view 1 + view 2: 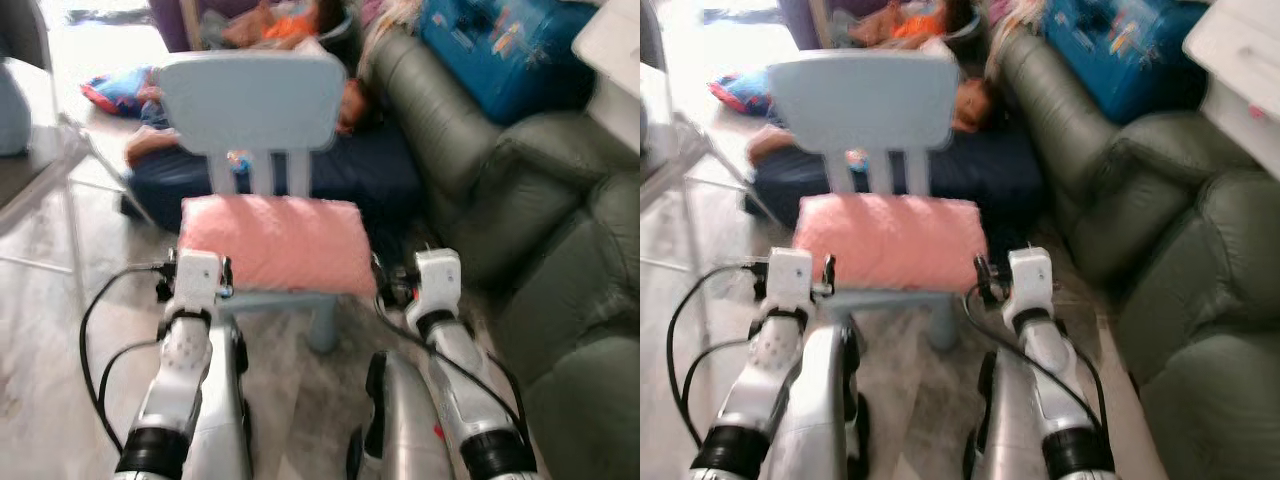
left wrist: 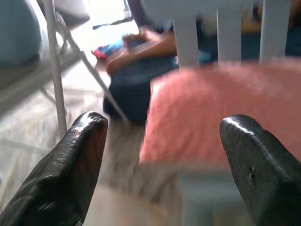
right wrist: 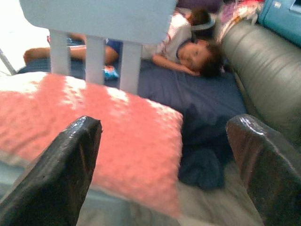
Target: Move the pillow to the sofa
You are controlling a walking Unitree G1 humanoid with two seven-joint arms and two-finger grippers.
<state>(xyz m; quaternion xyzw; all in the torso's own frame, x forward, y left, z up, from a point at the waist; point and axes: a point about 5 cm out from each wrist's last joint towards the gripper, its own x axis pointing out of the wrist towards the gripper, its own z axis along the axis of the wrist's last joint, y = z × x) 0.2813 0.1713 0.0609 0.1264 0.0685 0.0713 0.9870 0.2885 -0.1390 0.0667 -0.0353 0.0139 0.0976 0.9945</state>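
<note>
We are at the start: the pink pillow (image 1: 272,243) lies flat on the seat of the small blue chair (image 1: 252,100), not yet lifted, with the green sofa (image 1: 560,260) off to our right. Our left gripper (image 2: 162,165) and right gripper (image 3: 164,165) flank its front corners, fingers spread wide, holding nothing; grasp, lift and carry all remain

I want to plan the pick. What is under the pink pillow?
The pink pillow lies on the seat of a light blue chair. A strip of the seat edge shows below it; the rest of the seat is covered.
</note>
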